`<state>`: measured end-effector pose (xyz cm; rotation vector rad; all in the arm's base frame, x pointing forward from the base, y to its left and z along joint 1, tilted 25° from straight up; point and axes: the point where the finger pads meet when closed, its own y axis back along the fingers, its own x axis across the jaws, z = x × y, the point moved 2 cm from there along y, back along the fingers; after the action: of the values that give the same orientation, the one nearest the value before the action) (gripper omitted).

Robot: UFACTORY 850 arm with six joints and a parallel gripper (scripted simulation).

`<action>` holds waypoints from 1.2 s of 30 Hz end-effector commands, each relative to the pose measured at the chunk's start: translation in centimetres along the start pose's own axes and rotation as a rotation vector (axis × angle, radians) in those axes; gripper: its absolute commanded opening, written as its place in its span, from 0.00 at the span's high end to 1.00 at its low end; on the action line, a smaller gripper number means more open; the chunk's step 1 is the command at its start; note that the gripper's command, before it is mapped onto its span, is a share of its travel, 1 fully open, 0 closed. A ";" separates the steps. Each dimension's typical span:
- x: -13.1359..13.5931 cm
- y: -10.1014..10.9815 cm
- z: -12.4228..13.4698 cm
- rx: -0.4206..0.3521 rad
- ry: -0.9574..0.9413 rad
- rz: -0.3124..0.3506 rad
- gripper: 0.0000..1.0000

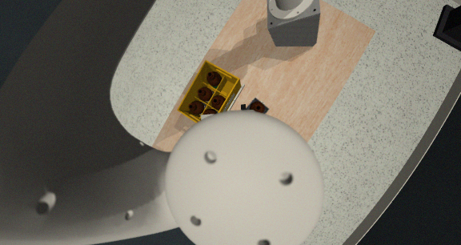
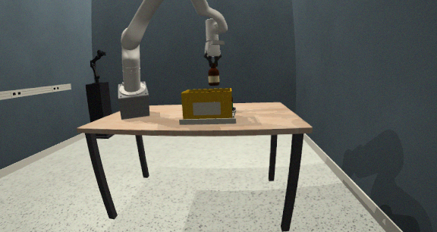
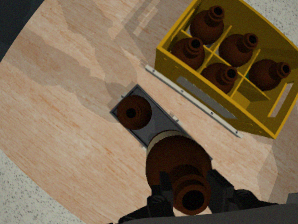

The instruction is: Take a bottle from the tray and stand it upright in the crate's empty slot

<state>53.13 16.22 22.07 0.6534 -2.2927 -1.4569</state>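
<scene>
My gripper (image 2: 212, 61) is shut on the neck of a brown bottle (image 2: 213, 76) and holds it upright in the air above the dark tray. In the wrist view the held bottle (image 3: 181, 171) hangs close below the camera between the fingers. The crate (image 3: 229, 58) lies up and to the right and holds several brown bottles; one corner slot (image 3: 281, 104) is empty. The dark tray on the table holds one more bottle (image 3: 132, 112). In the overhead view the crate (image 1: 210, 91) and the tray bottle (image 1: 258, 106) show, and the arm hides the gripper.
The arm's grey base block (image 2: 133, 103) stands on the left part of the wooden table (image 2: 197, 119). A flat grey plate (image 2: 207, 120) lies in front of the crate. A black stand (image 2: 98, 98) is behind the table's left end.
</scene>
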 end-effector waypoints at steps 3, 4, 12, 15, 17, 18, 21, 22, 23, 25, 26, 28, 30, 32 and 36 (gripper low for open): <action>-0.1 0.1 0.0 0.000 0.000 -0.002 1.00; -0.1 0.1 0.0 0.000 0.000 -0.002 1.00; -0.1 0.1 0.0 0.000 0.000 -0.002 1.00; -0.1 0.1 0.0 0.000 0.000 -0.002 1.00; -0.1 0.1 0.0 0.000 0.000 -0.002 1.00; -0.1 0.1 0.0 0.000 0.000 -0.002 1.00; -0.1 0.1 0.0 0.000 0.000 -0.002 1.00; 0.0 0.1 0.0 0.000 0.000 -0.002 1.00; 0.0 0.1 0.0 0.000 0.000 -0.002 1.00; 0.0 0.1 -0.1 0.000 0.000 -0.002 1.00; 0.0 0.1 -0.1 0.000 0.000 -0.002 1.00; 0.1 0.1 -0.1 0.000 0.000 -0.002 1.00; 0.1 0.1 -0.1 0.000 0.000 -0.002 1.00; 0.2 0.1 -0.1 0.000 0.000 -0.002 1.00; 0.3 0.1 -0.2 0.000 0.000 -0.002 1.00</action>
<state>52.97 16.02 22.16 0.6534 -2.2927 -1.4569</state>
